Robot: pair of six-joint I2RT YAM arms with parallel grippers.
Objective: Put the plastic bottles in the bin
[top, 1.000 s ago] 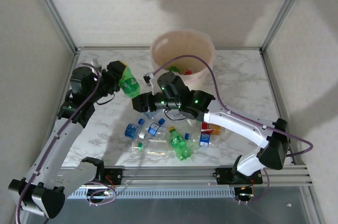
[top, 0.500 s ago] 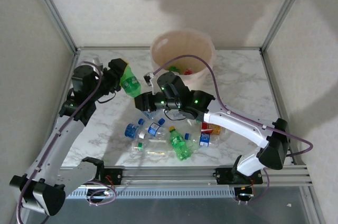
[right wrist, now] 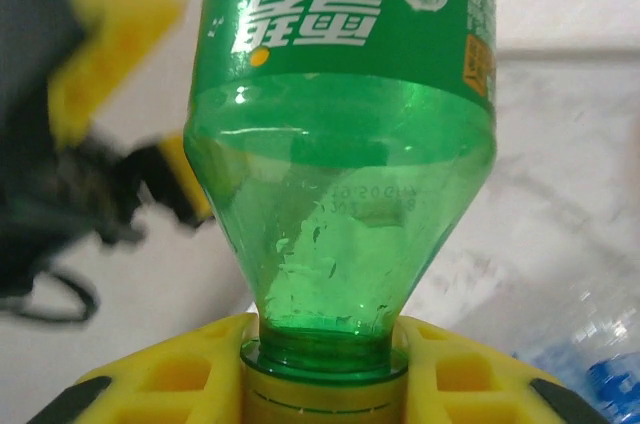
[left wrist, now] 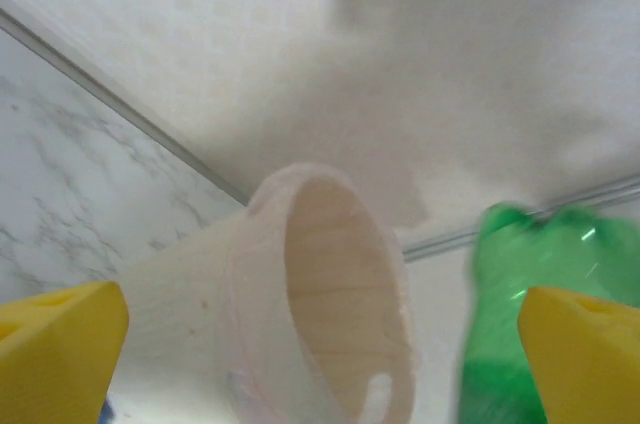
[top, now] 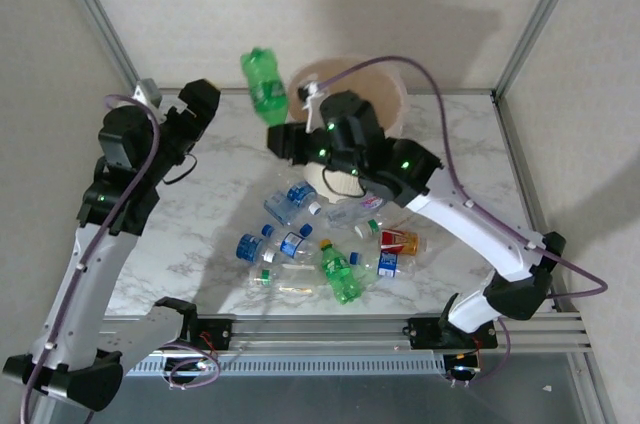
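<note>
right gripper (right wrist: 322,369) clamps green bottle (right wrist: 340,144) over marble table (top: 215,194), left gripper (top: 198,107) spread wide.

Glossy, see-through green plastic on the green bottle (right wrist: 340,144), with a shiny printed film label. Matt yellow plastic for the jaws at its neck, moulded in open cells. Clear, crinkled, shiny plastic in the bottles (top: 297,243) on the bench (top: 215,214), itself smooth, white-marble patterned, slightly sheened. Bin (left wrist: 170,284) in matt cream plastic, under a thin, translucent pinkish liner (left wrist: 245,294). Brushed metal for the rail (top: 350,329); smooth white plastic on the arm shell (top: 480,236).
</note>
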